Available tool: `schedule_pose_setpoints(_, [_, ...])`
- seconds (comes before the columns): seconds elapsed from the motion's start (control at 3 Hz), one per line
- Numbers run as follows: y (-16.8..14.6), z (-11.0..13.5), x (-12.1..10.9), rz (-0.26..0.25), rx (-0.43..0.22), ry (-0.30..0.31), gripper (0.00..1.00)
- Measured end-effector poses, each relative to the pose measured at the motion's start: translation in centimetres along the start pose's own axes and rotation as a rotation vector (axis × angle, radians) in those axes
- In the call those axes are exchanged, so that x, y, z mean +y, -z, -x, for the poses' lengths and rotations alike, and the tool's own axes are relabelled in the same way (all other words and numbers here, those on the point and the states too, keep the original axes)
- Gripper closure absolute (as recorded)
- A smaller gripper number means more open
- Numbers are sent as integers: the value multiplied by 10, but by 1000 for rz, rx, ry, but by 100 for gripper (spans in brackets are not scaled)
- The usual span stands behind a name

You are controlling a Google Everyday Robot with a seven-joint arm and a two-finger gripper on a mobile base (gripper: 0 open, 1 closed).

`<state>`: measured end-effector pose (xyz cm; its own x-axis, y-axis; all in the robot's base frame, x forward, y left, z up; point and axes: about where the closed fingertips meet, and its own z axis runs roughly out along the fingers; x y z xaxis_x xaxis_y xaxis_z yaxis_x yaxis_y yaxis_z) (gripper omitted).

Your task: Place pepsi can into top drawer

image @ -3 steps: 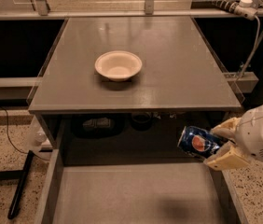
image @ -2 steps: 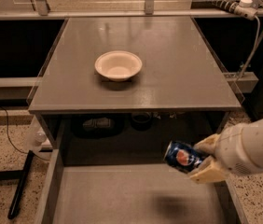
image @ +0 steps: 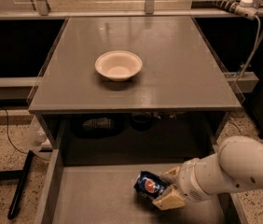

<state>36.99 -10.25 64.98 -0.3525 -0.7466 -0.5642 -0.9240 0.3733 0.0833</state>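
The pepsi can (image: 149, 185), dark blue with its round logo facing me, lies on its side in my gripper (image: 165, 189). The gripper is shut on it, with the tan fingers (image: 170, 200) above and below the can's right end. The white arm reaches in from the lower right. The can is low inside the open top drawer (image: 94, 199), over the right half of its flat grey floor. I cannot tell whether the can touches the floor.
A white bowl (image: 118, 65) sits on the grey tabletop (image: 178, 73) above the drawer. Dark objects sit on the shelf behind the drawer (image: 99, 124). The drawer's left wall (image: 47, 185) and a black cable on the speckled floor (image: 17, 185) are at the left.
The gripper has carried the can left and down, from beside the drawer's right wall to low over the drawer floor. The arm now reaches further in.
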Motion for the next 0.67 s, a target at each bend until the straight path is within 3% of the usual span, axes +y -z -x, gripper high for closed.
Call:
schedule_pose_setpoints(0.33, [-27,8,-8,0,-7,3,100])
schedule_pose_setpoints(0.67, [-22,32,-37,-66,-10,45,100])
